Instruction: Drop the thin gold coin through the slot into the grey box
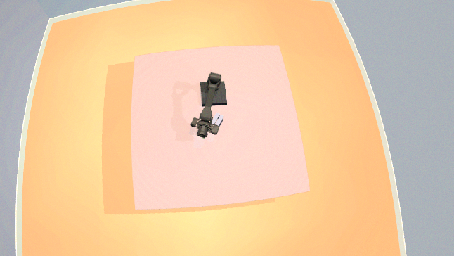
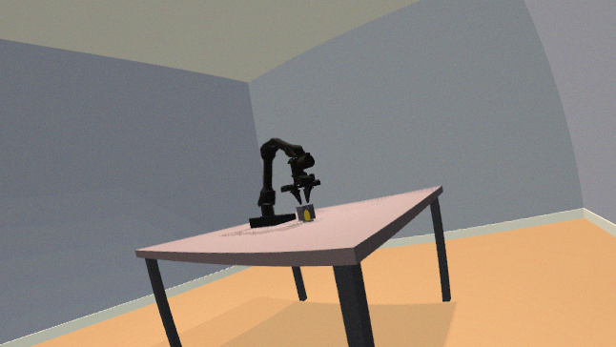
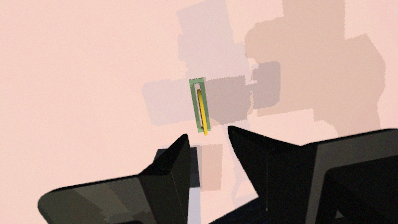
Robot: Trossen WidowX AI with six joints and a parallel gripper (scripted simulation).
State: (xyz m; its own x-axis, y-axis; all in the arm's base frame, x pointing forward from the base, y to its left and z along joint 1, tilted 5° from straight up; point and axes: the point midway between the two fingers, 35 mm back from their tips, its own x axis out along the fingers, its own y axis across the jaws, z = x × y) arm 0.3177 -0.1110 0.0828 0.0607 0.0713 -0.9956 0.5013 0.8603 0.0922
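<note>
Below my pincer (image 1: 201, 142) (image 2: 303, 204) (image 3: 208, 135), its two dark fingers spread with nothing between them, the thin gold coin (image 2: 307, 215) (image 3: 202, 111) stands on edge in its green holder (image 3: 198, 80), near the grey box (image 1: 220, 119) (image 2: 299, 214) with a slotted lid on the pink table (image 1: 218, 176) (image 2: 267, 245).

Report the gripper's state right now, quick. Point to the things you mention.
Gripper (image 2: 303, 204) (image 3: 208, 135): open, fingers apart with nothing between them; the coin (image 2: 307, 215) (image 3: 202, 111) stands in its holder (image 3: 192, 102).
</note>
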